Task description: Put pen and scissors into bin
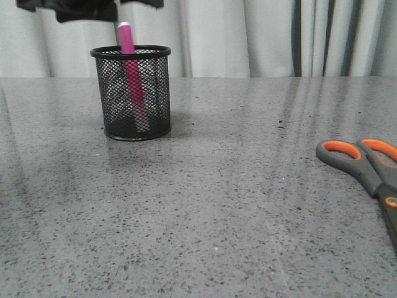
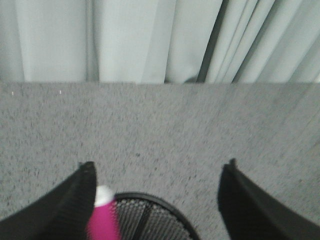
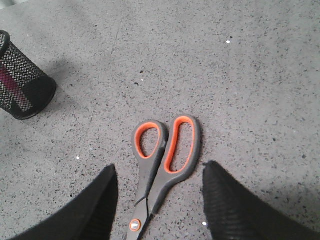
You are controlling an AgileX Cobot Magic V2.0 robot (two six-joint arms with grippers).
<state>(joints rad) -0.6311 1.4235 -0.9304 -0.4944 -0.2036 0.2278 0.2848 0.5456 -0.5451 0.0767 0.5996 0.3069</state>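
Note:
The black mesh bin (image 1: pixel 131 92) stands at the far left of the table. The pink pen (image 1: pixel 129 74) stands upright inside it, its pale end above the rim. My left gripper (image 2: pixel 159 167) hangs open just above the bin (image 2: pixel 150 217); the pen (image 2: pixel 102 220) is next to one finger, free of the jaws. Only the gripper's dark underside (image 1: pixel 87 9) shows at the top of the front view. The scissors (image 1: pixel 369 167) lie flat at the right edge of the table. My right gripper (image 3: pixel 159 172) is open, its fingers on either side of the scissors (image 3: pixel 162 160).
The grey speckled table (image 1: pixel 223 205) runs to a pale curtain (image 1: pixel 260 37) at the back. The bin also shows at the edge of the right wrist view (image 3: pixel 22 85), some way from the scissors.

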